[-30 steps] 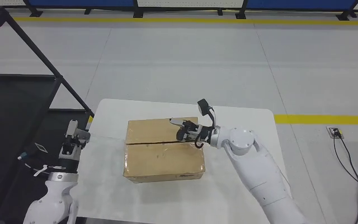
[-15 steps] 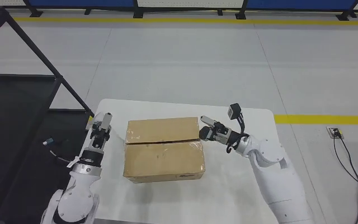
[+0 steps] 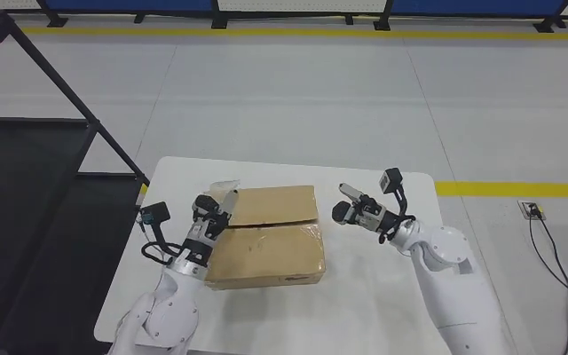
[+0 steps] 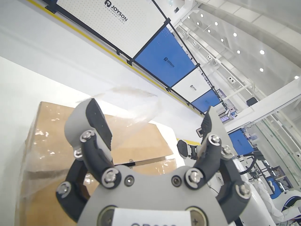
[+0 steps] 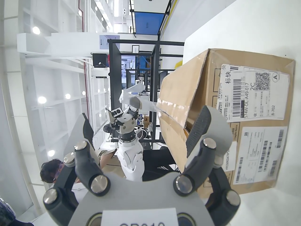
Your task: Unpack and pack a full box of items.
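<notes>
A brown cardboard box [image 3: 266,253] lies in the middle of the white table [image 3: 373,293], its two top flaps parted by a dark gap. My left gripper [image 3: 225,203] is at the box's left end, open, fingers [image 4: 98,123] spread over the box top [image 4: 44,137]. A strip of clear tape [image 4: 134,104] stands peeled up just past the fingers, and nothing shows gripped between them. My right gripper [image 3: 343,202] hangs open a little to the right of the box, facing its labelled end [image 5: 247,59], fingers [image 5: 204,128] apart and holding nothing. It sees the left gripper [image 5: 128,114] beyond the box.
A black metal frame [image 3: 62,89] stands off the table's left side. The table's far right and its front edge are bare. A yellow floor line [image 3: 506,188] runs behind the table on the right.
My left arm swung from the table's left edge in to the box's left end, where tape now stands up. My right gripper drew back off the box top to its right side.
</notes>
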You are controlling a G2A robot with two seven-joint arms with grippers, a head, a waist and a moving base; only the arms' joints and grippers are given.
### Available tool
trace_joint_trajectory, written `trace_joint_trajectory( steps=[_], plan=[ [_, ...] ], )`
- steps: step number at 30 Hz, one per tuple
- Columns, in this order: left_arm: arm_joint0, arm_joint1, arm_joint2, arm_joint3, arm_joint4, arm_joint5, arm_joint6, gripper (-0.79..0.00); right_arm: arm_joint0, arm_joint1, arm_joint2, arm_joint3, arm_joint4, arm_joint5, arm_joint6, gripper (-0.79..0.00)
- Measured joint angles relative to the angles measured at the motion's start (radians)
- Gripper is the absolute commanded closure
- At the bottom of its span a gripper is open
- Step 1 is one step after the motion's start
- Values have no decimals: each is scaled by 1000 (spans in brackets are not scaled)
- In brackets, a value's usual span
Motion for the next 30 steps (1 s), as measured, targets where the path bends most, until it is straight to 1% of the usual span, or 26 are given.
trace_joint_trajectory(
  steps=[9, 14, 17, 20, 23, 25, 26, 27, 29, 30],
  plan=[
    [-20, -14, 85, 40, 78, 11, -8, -785, 4, 11, 0, 26, 29, -18, 2, -785],
    [-13, -19, 111, 45, 104, 3, -4, -785, 8, 15, -4, 38, 42, -26, 2, -785],
    [8, -20, 104, 26, 103, -11, 2, -785, 13, 17, -11, 48, 49, -30, 1, -785],
    [42, -16, 50, -27, 51, -30, -3, -785, 21, 19, -19, 61, 56, -34, 1, -785],
    [96, -6, -52, -102, -16, -60, -16, -785, 29, 21, -26, 72, 61, -37, 1, -785],
    [132, 2, -150, -142, -77, -69, -42, -785, 34, 22, -30, 80, 65, -40, 1, -785],
    [142, 5, -195, -148, -113, -66, -66, -785, 36, 23, -31, 83, 67, -40, 2, -785],
    [144, 10, -256, -144, -167, -55, -112, -785, 38, 24, -33, 86, 69, -42, 3, -785],
    [120, 19, -341, -118, -250, -34, -207, -785, 40, 25, -35, 89, 73, -46, 3, -785],
    [94, 25, -387, -92, -312, -25, -297, -785, 41, 26, -37, 92, 75, -48, 3, -785]
  ],
)
